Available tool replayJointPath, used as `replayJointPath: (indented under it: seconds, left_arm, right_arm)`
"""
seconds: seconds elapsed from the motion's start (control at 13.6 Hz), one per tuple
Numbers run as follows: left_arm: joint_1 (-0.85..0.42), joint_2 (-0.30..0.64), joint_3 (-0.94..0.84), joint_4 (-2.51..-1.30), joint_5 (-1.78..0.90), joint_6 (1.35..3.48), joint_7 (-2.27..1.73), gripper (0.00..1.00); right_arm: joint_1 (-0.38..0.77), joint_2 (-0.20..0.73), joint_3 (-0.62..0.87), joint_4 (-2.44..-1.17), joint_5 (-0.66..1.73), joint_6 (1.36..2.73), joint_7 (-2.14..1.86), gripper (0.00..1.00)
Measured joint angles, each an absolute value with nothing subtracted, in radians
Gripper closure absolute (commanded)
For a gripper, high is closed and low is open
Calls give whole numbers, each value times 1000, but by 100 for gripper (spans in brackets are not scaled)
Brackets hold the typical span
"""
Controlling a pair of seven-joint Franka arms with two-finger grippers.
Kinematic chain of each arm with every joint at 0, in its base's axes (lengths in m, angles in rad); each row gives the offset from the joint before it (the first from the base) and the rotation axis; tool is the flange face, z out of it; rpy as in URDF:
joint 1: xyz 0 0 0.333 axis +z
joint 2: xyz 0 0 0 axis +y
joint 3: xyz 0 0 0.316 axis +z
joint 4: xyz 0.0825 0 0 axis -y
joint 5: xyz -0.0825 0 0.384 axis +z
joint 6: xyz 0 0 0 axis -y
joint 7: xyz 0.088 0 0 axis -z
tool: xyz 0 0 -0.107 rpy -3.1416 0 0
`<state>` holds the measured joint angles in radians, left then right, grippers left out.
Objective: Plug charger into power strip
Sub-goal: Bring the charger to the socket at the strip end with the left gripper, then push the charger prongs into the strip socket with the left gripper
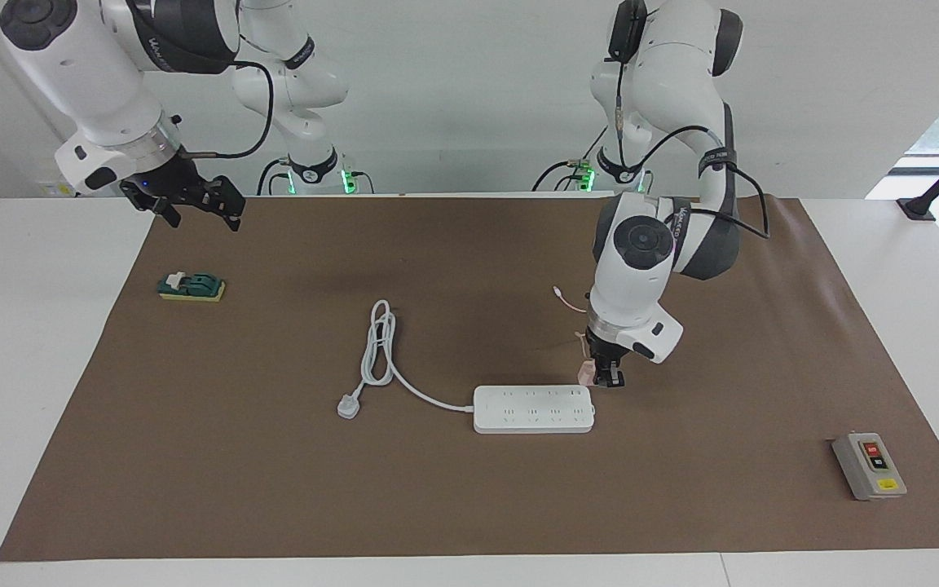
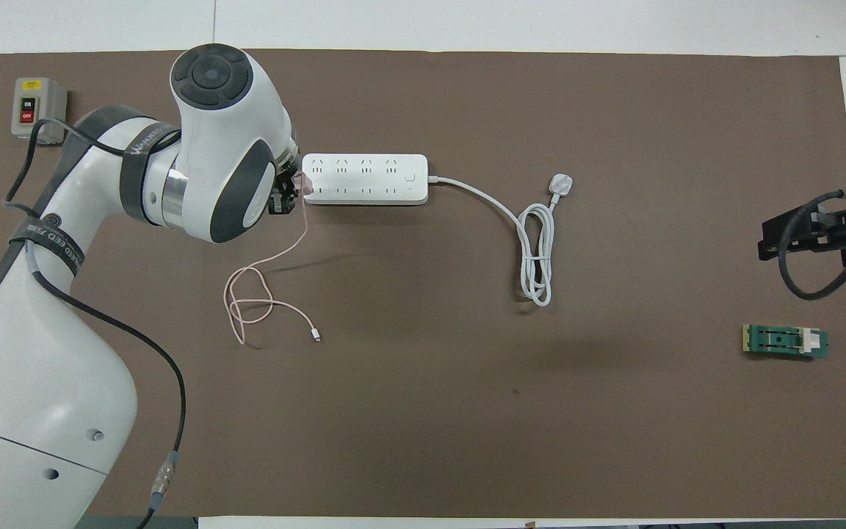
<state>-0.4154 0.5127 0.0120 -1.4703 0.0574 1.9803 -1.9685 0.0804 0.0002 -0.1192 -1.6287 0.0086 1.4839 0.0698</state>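
My left gripper [image 1: 605, 378] [image 2: 285, 200] is shut on the pale-pink charger [image 1: 584, 373] [image 2: 305, 183]. It holds the charger just above the mat, at the end of the white power strip [image 1: 533, 408] [image 2: 364, 178] toward the left arm's end of the table. The charger's thin pink cable [image 1: 571, 304] [image 2: 247, 294] trails back toward the robots in loose loops on the mat. My right gripper [image 1: 204, 214] [image 2: 808, 241] hangs open and waits over the mat's edge at the right arm's end, with nothing in it.
The strip's thick white cord [image 1: 378, 342] [image 2: 537, 257] lies coiled beside it and ends in a white plug [image 1: 347, 405] [image 2: 561, 184]. A grey button box [image 1: 869, 466] [image 2: 37, 108] sits at the left arm's end. A green block [image 1: 191, 287] [image 2: 785, 342] lies at the right arm's end.
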Motion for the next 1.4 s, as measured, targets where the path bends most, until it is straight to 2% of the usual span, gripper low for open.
replayJointPath:
  seconds: [0.88, 1.4]
  left_arm:
    - [-443, 520, 13, -1493, 88, 1988, -1994, 100]
    - [-443, 575, 15, -1394, 88, 1946, -1997, 100]
  right_arm:
    - [64, 8, -107, -1624, 9, 1484, 70, 0]
    - [64, 8, -113, -1622, 9, 1484, 70, 0]
